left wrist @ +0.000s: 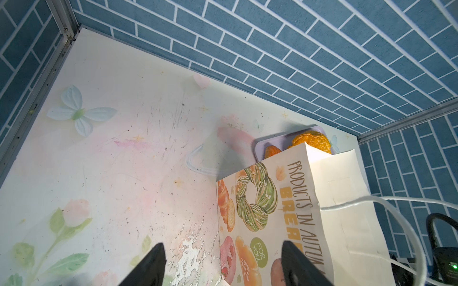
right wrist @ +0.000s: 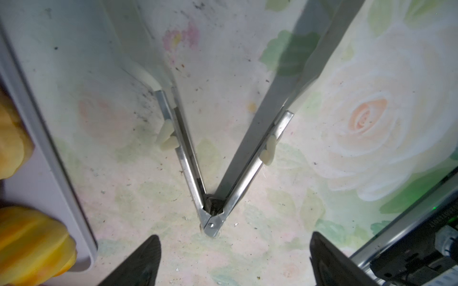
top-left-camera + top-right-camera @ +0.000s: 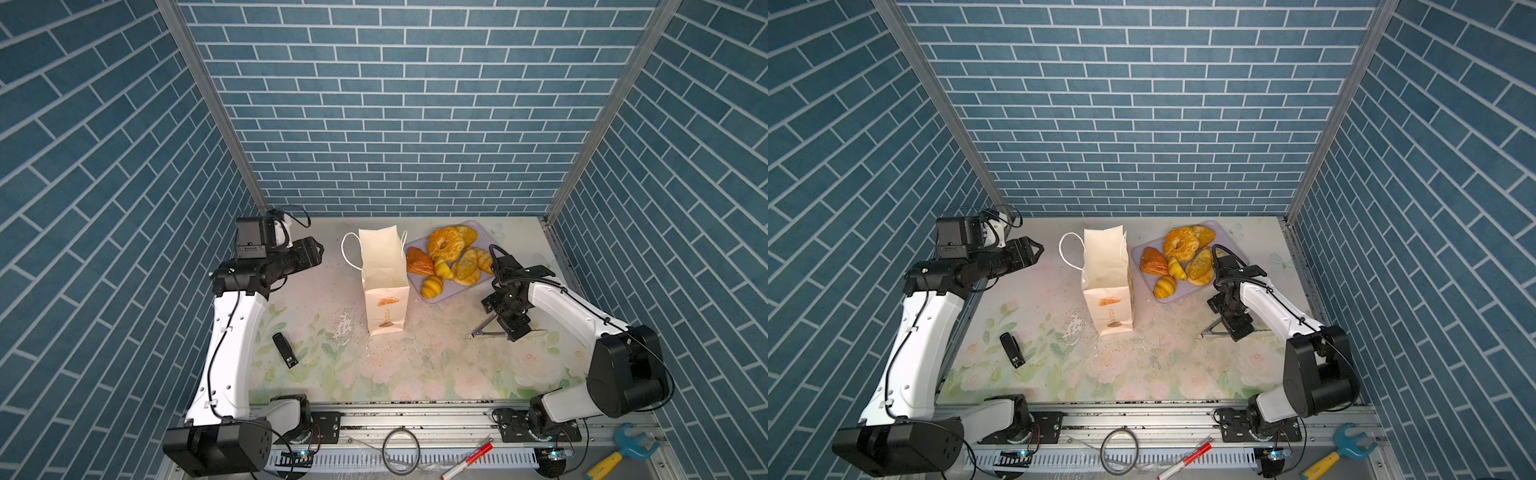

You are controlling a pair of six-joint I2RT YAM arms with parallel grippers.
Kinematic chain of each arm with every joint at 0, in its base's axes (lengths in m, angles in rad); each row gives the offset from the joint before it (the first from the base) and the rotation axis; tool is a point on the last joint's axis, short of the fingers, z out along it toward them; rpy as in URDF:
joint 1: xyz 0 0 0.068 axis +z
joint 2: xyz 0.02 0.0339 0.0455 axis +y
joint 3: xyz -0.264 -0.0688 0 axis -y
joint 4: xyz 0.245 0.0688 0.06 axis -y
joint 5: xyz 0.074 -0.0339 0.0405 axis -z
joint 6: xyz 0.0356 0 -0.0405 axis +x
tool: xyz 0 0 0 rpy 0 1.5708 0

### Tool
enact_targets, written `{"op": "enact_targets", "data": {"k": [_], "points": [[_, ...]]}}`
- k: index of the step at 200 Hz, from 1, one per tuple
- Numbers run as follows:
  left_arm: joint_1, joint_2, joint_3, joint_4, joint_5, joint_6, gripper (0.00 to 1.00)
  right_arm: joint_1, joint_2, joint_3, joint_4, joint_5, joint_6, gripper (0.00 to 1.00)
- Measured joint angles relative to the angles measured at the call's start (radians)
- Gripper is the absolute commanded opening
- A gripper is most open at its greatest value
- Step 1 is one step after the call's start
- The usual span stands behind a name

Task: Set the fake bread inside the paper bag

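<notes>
steel v-shaped tongs [image 2: 188, 168] flat below wide-open, empty right claw [image 2: 234, 236]; both legs to be pinched mid-length. left claw [image 1: 222, 244] open, empty, near cream paper bag [image 1: 272, 210].

Your paper bag [image 3: 384, 266] is cream-white with an orange logo [image 3: 387, 302] on its front; the left wrist view shows its side printed with green and orange breads and yellow lettering. At the bag's two o'clock, the fake bread [image 3: 446, 243] gleams golden-orange, the flaky triangle [image 3: 419, 261] darker brown, on a pale lilac tray [image 3: 482, 236]. Your table [image 3: 374, 365] carries faded pink roses and green leaves; the walls [image 3: 395, 104] are blue brick with white joints.
</notes>
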Motion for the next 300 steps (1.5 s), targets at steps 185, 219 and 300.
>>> {"op": "enact_targets", "data": {"k": [185, 219, 300], "points": [[0.001, 0.000, 0.000, -0.002, -0.013, 0.000, 0.75, 0.006, 0.190, -0.072, 0.218, 0.061, 0.022, 0.75], [0.004, 0.000, 0.000, -0.002, -0.016, 0.000, 0.75, -0.024, 0.203, -0.056, 0.217, 0.044, -0.053, 0.62], [0.008, 0.000, 0.000, -0.002, -0.017, 0.000, 0.75, -0.161, 0.246, 0.006, 0.146, 0.014, -0.595, 0.57]]}}
